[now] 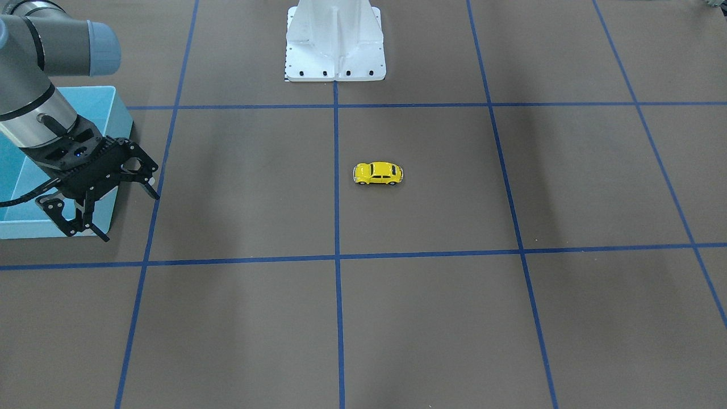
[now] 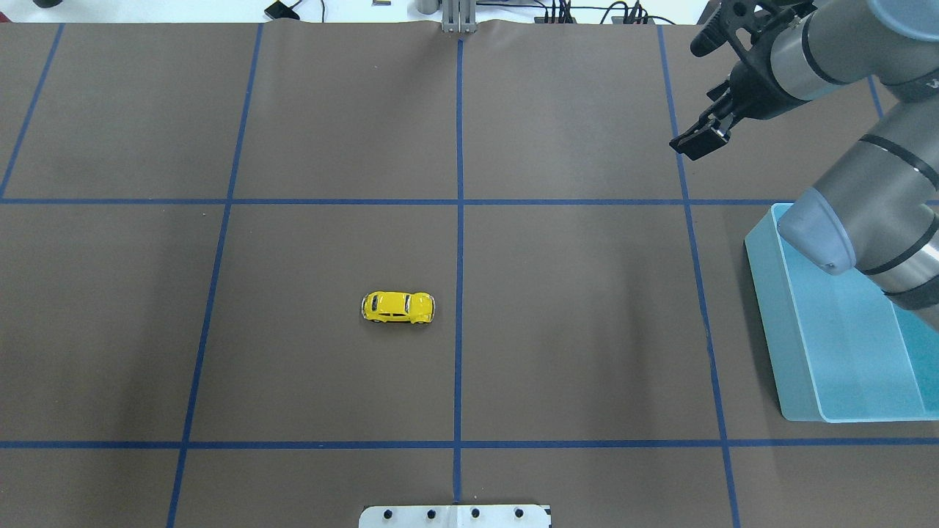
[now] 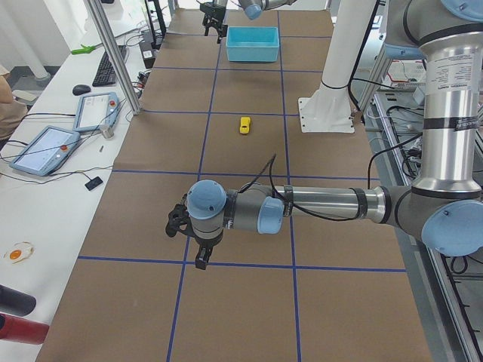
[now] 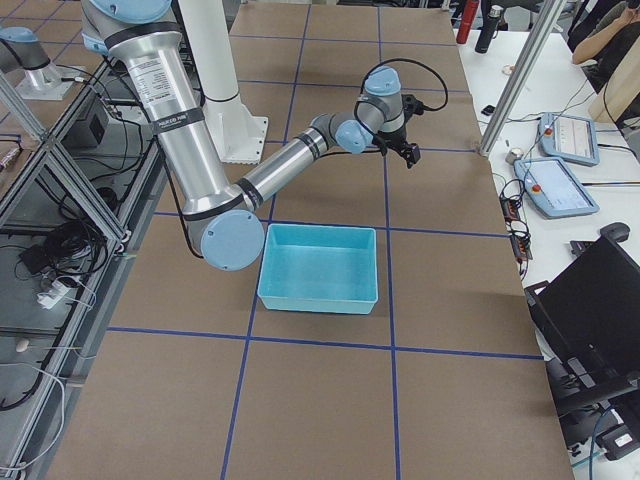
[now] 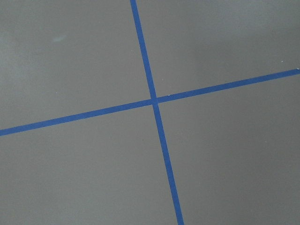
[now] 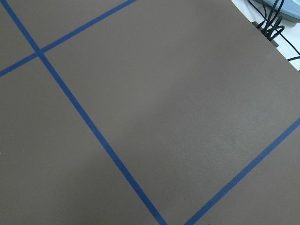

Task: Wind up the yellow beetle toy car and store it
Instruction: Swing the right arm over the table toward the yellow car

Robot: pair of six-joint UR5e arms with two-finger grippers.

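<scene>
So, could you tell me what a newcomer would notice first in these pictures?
The yellow car stands alone on its wheels near the middle of the brown table. The light blue bin sits at the table's end on the robot's right, and the right gripper hangs open near it.

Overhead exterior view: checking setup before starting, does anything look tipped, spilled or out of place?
Nothing stands out. The yellow beetle toy car sits upright on its wheels; the light blue bin stands level and empty.
</scene>
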